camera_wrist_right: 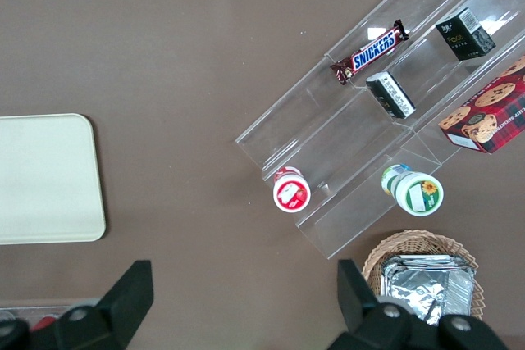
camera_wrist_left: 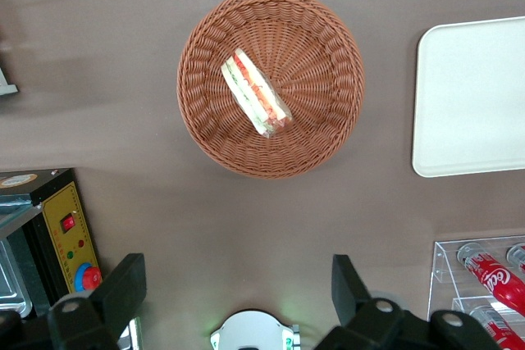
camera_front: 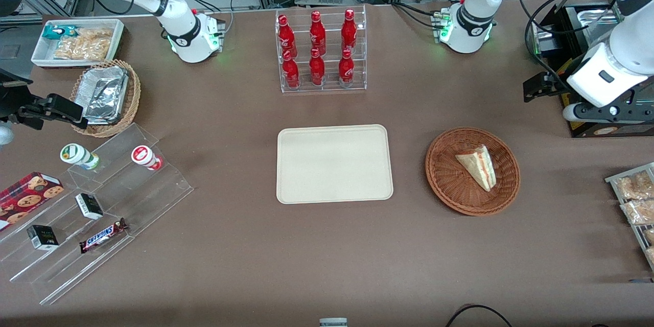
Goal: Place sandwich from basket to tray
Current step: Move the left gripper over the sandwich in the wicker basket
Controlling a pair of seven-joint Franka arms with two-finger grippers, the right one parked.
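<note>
The sandwich [camera_front: 477,166] [camera_wrist_left: 257,94], a pale bread wedge with red and green filling along its cut edge, lies in the round reddish-brown wicker basket [camera_front: 444,184] [camera_wrist_left: 320,47]. Beside the basket, toward the parked arm's end, rests the flat cream tray [camera_front: 334,163] [camera_wrist_left: 472,96] [camera_wrist_right: 45,178], with nothing on it. My left gripper [camera_front: 536,87] [camera_wrist_left: 238,288] hangs high above the table. It is farther from the front camera than the basket and toward the working arm's end. Its fingers [camera_wrist_left: 123,293] are spread wide, open, with nothing between them.
A clear rack of red bottles [camera_front: 322,51] [camera_wrist_left: 492,276] stands farther back than the tray. A black box with a yellow panel [camera_front: 603,127] [camera_wrist_left: 70,235] sits under the working arm. Snack packs [camera_front: 636,199] line the table's edge there. Acrylic steps [camera_front: 92,204], a foil-filled tan basket [camera_front: 104,97] and a white bin [camera_front: 76,41] are at the parked arm's end.
</note>
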